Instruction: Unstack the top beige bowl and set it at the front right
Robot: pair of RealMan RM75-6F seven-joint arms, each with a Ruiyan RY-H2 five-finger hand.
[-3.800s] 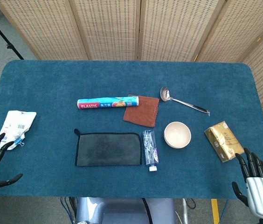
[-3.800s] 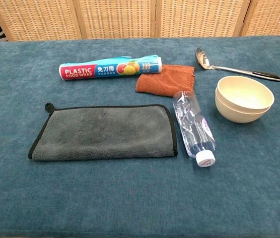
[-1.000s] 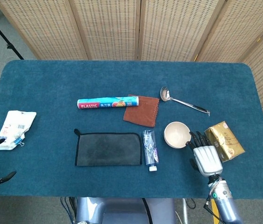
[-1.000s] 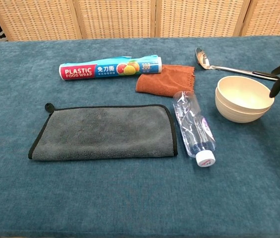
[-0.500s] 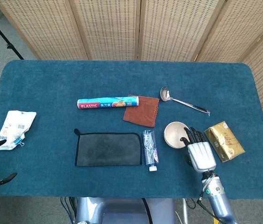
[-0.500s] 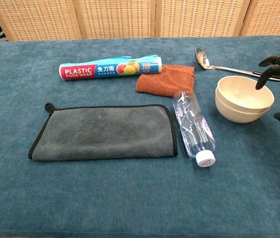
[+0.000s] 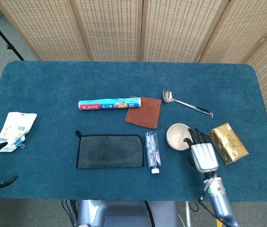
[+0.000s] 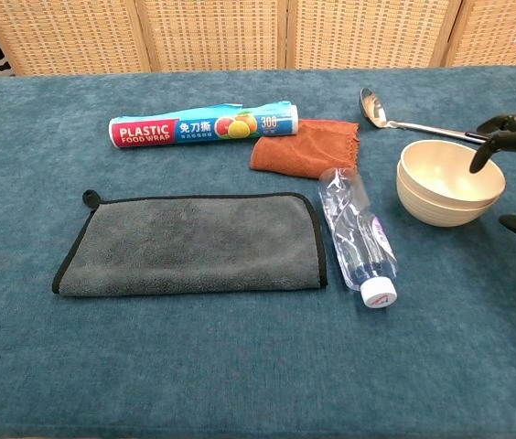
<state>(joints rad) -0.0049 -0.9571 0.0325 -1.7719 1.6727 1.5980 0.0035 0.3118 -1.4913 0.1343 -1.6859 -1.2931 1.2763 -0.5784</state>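
A worktop covered in dark blue cloth carries everything. Near its middle lies a roll of plastic wrap, its right end touching a folded rust-brown cloth. Toward the front edge from the roll, a grey towel with black trim lies flat, and just beside its right edge a clear plastic bottle lies on its side, white cap pointing at the front edge. A metal ladle lies toward the right edge, bowl end nearer the middle. A gold packet sits near the right edge. A white packet lies by the left edge.
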